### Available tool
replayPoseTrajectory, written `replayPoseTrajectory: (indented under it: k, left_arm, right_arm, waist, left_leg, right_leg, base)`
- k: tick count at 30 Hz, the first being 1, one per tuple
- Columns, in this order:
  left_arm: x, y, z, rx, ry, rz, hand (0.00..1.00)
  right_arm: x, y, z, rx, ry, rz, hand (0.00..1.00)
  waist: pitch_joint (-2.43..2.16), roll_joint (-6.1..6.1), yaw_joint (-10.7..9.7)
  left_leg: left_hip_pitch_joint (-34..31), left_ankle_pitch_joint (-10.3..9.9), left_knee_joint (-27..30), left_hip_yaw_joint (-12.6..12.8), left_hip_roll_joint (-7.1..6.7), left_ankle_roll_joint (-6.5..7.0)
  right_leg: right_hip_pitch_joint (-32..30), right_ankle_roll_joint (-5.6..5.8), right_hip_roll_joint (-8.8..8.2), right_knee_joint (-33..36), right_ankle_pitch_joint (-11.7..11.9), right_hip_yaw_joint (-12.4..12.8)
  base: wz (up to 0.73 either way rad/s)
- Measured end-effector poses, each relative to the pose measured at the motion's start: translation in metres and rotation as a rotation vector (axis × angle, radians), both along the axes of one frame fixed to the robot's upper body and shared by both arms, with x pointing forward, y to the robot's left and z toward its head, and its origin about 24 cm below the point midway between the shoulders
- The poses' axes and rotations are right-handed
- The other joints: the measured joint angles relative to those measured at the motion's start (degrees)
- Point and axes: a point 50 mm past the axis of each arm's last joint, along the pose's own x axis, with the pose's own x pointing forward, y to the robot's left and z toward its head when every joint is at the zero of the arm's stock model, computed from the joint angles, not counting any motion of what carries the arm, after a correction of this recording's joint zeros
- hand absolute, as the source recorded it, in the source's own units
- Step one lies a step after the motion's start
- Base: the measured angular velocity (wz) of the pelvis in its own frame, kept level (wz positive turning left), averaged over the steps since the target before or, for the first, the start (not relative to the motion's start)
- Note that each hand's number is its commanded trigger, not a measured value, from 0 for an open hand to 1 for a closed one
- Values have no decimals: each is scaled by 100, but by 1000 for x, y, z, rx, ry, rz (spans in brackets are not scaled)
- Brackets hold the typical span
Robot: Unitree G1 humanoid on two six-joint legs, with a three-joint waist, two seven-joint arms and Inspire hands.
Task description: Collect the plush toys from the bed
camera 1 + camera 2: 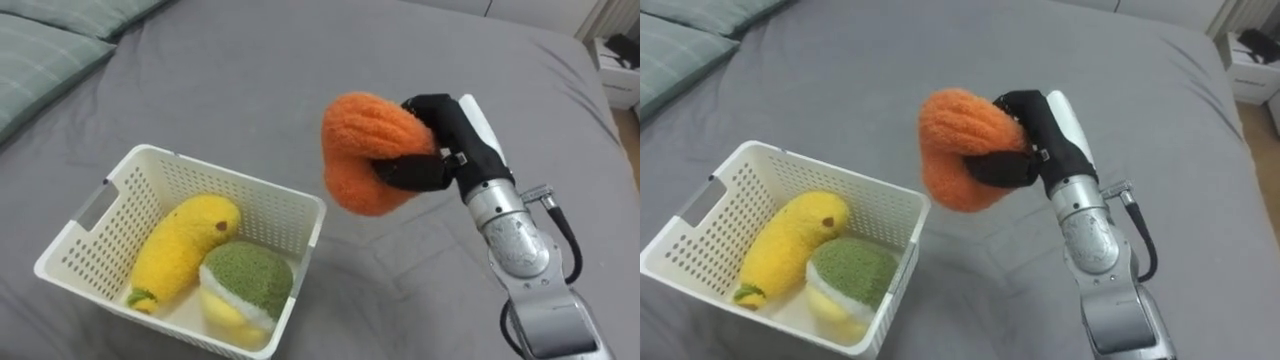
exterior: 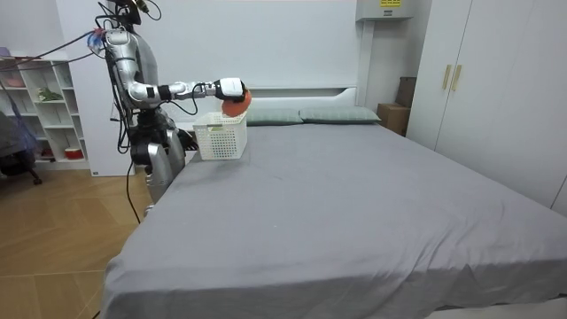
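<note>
My right hand [image 1: 440, 150] [image 1: 1035, 145] is shut on a fuzzy orange plush toy [image 1: 368, 152] [image 1: 962, 148], held in the air just to the right of the white plastic basket [image 1: 290, 205] [image 1: 895, 205]. Inside the basket lie a yellow banana-shaped plush [image 1: 180, 245] [image 1: 790, 245] and a green and yellow plush [image 1: 245, 280] [image 1: 848, 275]. The basket rests on the grey bed [image 1: 300, 90] [image 1: 880, 80]. From the room view, I stand at the bedside near its head, right arm stretched over the basket [image 2: 220, 135] with the orange toy [image 2: 236, 105] in my hand [image 2: 227, 88].
Greenish pillows [image 1: 40, 50] [image 2: 301, 115] lie at the head of the bed. A white nightstand [image 1: 620, 70] stands beyond the bed's far edge. White shelves [image 2: 40, 106] stand behind me, wardrobes [image 2: 496, 89] on the room view's right. Much bare grey sheet surrounds the basket.
</note>
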Motion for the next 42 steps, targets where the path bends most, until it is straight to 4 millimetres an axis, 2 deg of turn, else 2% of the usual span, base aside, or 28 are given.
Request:
replayPoseTrajectory:
  k: [5,10,16,22,23,24,25,26,34,42]
  left_arm:
    - [6,-3,1,-6,-14,-4,0]
    - [10,-2,2,1,-21,-10,0]
    - [15,-1,3,15,-24,-26,0]
    - [16,1,4,19,-21,-25,0]
    - [16,2,4,22,-20,-27,0]
    - [16,2,4,24,-20,-29,0]
    - [16,3,4,28,-20,-32,0]
    - [16,4,5,29,-20,-32,0]
    - [17,5,5,33,-23,-34,0]
    - [17,7,6,42,-20,-41,0]
  right_arm:
    - [1,12,14,-35,-60,45,100]
    - [5,29,31,-55,-119,112,100]
    - [7,43,35,-47,-123,156,100]
    - [7,59,37,-49,-114,218,100]
    - [7,63,38,-56,-120,231,61]
    - [7,64,38,-57,-121,236,56]
    - [7,66,38,-58,-121,245,12]
    - [7,68,38,-59,-122,253,0]
    - [6,73,35,-66,-110,277,0]
    - [9,70,24,-84,-65,262,0]
  waist:
    - [0,-3,221]
    - [1,-47,261]
    - [28,-144,512]
    - [18,-279,696]
    - [24,-305,697]
    - [29,-315,697]
    - [40,-333,718]
    - [59,-346,757]
    - [89,-366,864]
    - [94,-359,902]
  left_leg:
    - [7,-1,-4,1,5,0]
    - [10,0,7,-110,-9,0]
    - [-21,0,13,-131,-12,0]
    - [-64,1,13,-196,-22,1]
    - [-88,2,21,-247,-29,1]
    - [-91,2,25,-263,-30,1]
    - [-97,2,37,-284,-32,1]
    - [-110,2,50,-296,-33,0]
    - [-207,2,118,-470,-82,5]
    - [-292,2,170,-534,-107,9]
  right_leg:
    - [-12,0,1,0,0,-13]
    - [39,0,-10,-16,0,-138]
    - [24,2,-22,-20,-1,-230]
    - [22,3,-30,-32,-2,-319]
    - [24,3,-30,-32,-2,-349]
    - [24,3,-30,-33,-2,-361]
    - [24,4,-30,-35,-2,-371]
    - [24,4,-29,-36,-2,-380]
    - [27,7,-53,-35,-5,-470]
    - [0,17,-64,-36,-10,-522]
  base:
    - [0]
    - [11]
    - [1]
    - [6]
    - [13]
    - [15]
    - [10]
    - [8]
    - [11]
    - [4]
